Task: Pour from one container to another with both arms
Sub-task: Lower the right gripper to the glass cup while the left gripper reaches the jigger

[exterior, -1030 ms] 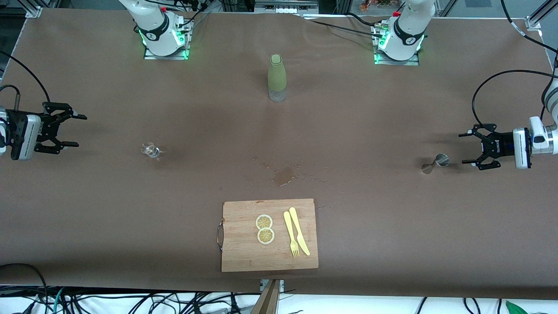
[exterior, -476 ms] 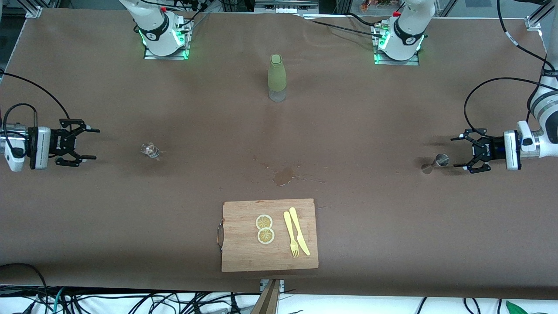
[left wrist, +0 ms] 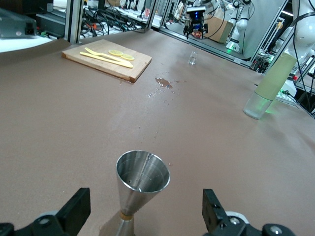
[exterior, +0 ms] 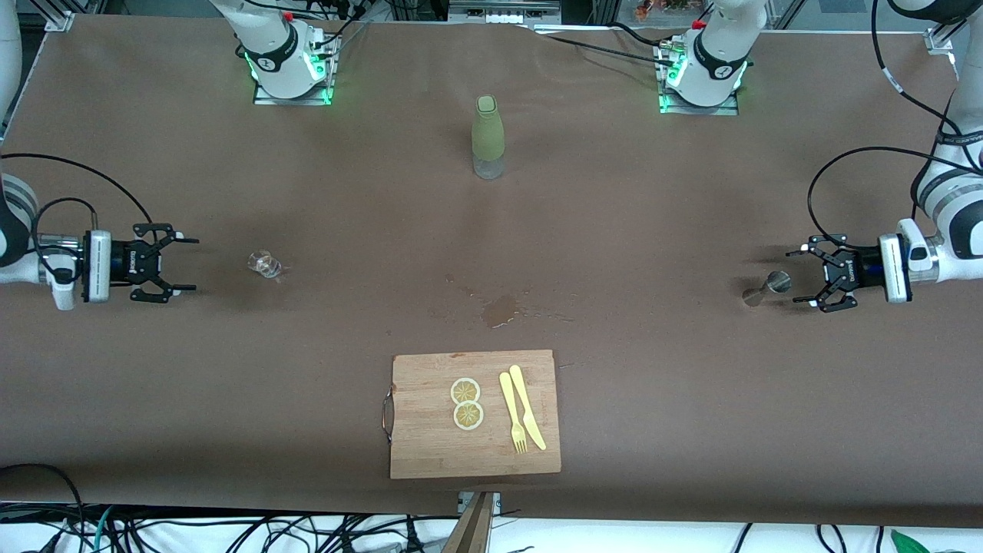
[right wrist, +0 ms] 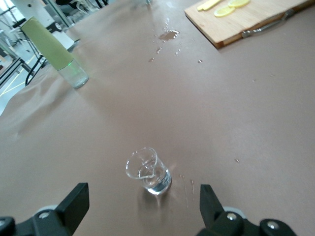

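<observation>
A steel double-cone jigger (exterior: 772,286) stands upright toward the left arm's end of the table. My left gripper (exterior: 802,277) is open and low beside it, its fingers apart from the metal. In the left wrist view the jigger (left wrist: 141,179) sits just ahead of the open left gripper (left wrist: 145,200). A small clear glass (exterior: 266,265) with a spout stands toward the right arm's end. My right gripper (exterior: 192,266) is open, a short gap away from it. The right wrist view shows the glass (right wrist: 147,172) ahead of the open right gripper (right wrist: 142,196).
A green-sleeved bottle (exterior: 488,137) stands mid-table near the arm bases. A wet spill (exterior: 499,309) marks the brown cover. Nearer the front camera lies a wooden cutting board (exterior: 430,453) with two lemon slices (exterior: 466,403), a yellow fork (exterior: 513,415) and a knife (exterior: 528,407).
Both grippers have come in from the table ends and dropped lower, the left up to the jigger, the right toward the glass. Both stayed open.
</observation>
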